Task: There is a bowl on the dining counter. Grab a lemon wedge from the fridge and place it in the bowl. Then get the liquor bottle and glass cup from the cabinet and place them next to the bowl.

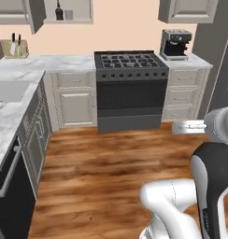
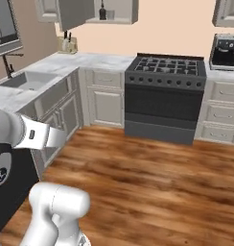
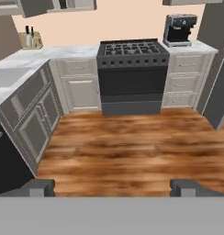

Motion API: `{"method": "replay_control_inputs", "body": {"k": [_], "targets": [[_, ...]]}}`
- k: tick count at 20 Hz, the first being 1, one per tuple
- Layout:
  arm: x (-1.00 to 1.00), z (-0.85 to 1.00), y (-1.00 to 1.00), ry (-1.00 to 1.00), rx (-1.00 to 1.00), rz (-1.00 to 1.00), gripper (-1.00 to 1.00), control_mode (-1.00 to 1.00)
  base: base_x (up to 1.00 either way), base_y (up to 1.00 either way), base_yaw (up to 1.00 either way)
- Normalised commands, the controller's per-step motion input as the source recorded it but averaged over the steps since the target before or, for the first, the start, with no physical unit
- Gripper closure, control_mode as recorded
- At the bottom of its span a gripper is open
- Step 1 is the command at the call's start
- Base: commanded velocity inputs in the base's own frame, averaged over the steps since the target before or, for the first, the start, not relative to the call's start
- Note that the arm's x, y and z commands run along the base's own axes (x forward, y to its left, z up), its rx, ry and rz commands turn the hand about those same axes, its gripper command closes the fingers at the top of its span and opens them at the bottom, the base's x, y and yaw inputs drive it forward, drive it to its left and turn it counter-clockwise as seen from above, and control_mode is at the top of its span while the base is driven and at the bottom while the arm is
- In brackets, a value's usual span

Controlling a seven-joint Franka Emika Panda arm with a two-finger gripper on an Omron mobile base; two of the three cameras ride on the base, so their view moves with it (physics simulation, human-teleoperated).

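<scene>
Two dark finger tips [image 3: 41, 187] rise at the bottom of your hand view, set far apart with bare wood floor [image 3: 132, 147] between them: the gripper [image 3: 114, 188] stands wide and holds nothing.

Ahead of you, at 12 o'clock in that view, is a dark gas stove [image 3: 131, 75] with black grates and a row of knobs, set between cream drawers and doors. At 1 o'clock a black and silver coffee machine [image 3: 180, 29] stands on the marble worktop [image 3: 63, 53], right of the stove. At 10 o'clock a wooden knife block [image 3: 30, 40] with dark handles sits in the back corner. The worktop turns along the left wall, where the right base view shows a sink [image 2: 28, 79] with a dark faucet. Between you and the stove lies open floor.

The liquor bottle [image 1: 59, 11] stands in the open wall cabinet [image 1: 69, 20] at 11 o'clock in the left base view, above the worktop left of the stove: small, black, squat, with a narrow neck. Just beside it on the same shelf is the glass cup [image 1: 69, 14], a pale greyish tumbler, too small to tell more. The right base view shows the bottle at 12 o'clock, with the cabinet door [image 2: 73, 13] swung open beside it. A tall grey panel at 3 o'clock in the left base view may be the fridge [image 1: 221, 60]; you cannot tell for certain.
</scene>
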Motion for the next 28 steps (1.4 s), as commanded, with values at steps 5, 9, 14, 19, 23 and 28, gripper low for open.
{"method": "replay_control_inputs", "body": {"k": [5, 9, 14, 19, 23, 28], "targets": [[0.0, 0.0, 0.0, 0.0, 0.0, 0.0, -1.0, 1.0, 1.0, 0.41, 0.0], [0.0, 0.0, 0.0, 0.0, 0.0, 0.0, -1.0, 1.0, 1.0, 0.38, 0.0], [0.0, 0.0, 0.0, 0.0, 0.0, 0.0, -1.0, 1.0, 1.0, 0.34, 0.0], [0.0, 0.0, 0.0, 0.0, 0.0, 0.0, -1.0, 1.0, 1.0, 0.35, 0.0], [0.0, 0.0, 0.0, 0.0, 0.0, 0.0, -1.0, 1.0, 1.0, 0.36, 0.0], [0.0, 0.0, 0.0, 0.0, 0.0, 0.0, -1.0, 1.0, 1.0, 0.32, 0.0]]}}
